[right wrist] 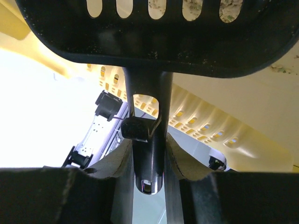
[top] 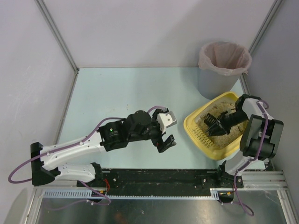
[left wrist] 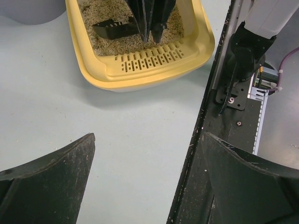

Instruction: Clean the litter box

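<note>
Scoop point(top: 214, 122) — black, slotted — held inside the litter box point(top: 192, 127).

Above the black rail point(top: 159, 176), the left arm point(top: 70, 150) and right arm point(top: 259, 135) have white shells, round black joints and purple cables point(left wrist: 280, 77). The left gripper point(left wrist: 148, 136) has scuffed black fingers point(left wrist: 51, 186). A silver screw point(left wrist: 230, 99) sits on the right arm's base.
</note>
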`<move>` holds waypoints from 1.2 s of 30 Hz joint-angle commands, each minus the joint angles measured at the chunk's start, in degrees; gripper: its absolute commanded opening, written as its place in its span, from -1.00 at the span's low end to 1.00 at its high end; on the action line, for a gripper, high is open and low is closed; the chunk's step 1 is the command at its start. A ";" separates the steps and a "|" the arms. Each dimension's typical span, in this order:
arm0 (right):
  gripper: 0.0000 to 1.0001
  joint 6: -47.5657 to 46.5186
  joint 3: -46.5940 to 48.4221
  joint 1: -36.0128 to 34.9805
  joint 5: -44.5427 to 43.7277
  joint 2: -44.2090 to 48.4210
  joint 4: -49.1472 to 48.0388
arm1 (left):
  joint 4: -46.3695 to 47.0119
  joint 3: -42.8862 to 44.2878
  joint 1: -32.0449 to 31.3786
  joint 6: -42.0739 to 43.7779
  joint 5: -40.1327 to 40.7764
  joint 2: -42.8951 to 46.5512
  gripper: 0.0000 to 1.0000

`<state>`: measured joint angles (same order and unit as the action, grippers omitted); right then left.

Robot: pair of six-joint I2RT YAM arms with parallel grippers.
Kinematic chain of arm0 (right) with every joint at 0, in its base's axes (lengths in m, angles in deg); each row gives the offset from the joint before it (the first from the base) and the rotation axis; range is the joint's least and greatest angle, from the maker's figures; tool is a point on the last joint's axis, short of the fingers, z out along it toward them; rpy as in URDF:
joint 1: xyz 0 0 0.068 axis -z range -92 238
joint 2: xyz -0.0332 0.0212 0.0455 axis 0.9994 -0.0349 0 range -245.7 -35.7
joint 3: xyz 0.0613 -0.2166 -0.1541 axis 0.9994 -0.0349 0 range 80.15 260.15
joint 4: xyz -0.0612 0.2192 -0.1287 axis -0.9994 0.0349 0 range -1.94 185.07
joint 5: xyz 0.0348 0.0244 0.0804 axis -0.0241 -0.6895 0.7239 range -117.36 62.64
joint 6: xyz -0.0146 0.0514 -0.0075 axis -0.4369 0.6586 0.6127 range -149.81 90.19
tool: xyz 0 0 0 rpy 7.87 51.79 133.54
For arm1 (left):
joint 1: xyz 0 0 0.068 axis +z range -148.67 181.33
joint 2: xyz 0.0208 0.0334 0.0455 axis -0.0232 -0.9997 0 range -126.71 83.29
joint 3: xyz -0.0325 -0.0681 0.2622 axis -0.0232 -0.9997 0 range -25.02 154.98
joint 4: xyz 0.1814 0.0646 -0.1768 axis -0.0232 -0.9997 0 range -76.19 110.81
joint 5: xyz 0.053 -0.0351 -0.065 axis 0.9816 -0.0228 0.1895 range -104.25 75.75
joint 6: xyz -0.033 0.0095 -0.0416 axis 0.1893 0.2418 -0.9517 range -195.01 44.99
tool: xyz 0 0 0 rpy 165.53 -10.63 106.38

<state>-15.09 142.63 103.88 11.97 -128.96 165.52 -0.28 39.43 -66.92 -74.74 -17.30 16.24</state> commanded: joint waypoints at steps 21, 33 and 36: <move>-1.00 7.77 10.21 6.71 -4.79 -10.98 -12.32 | 1.48 -0.90 -0.31 3.42 2.96 -0.19 0.99; -1.00 11.47 10.21 6.10 -9.09 -11.51 -19.26 | 1.66 -1.25 -0.22 3.42 4.19 -2.30 0.99; -1.00 12.35 10.21 5.57 -10.06 -10.90 -21.20 | 1.75 -1.25 -0.22 3.42 4.28 -2.47 0.99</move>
<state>-6.34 151.17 108.69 9.94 -138.88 156.51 -0.19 38.40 -66.92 -73.43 -13.30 13.92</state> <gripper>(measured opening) 0.284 0.996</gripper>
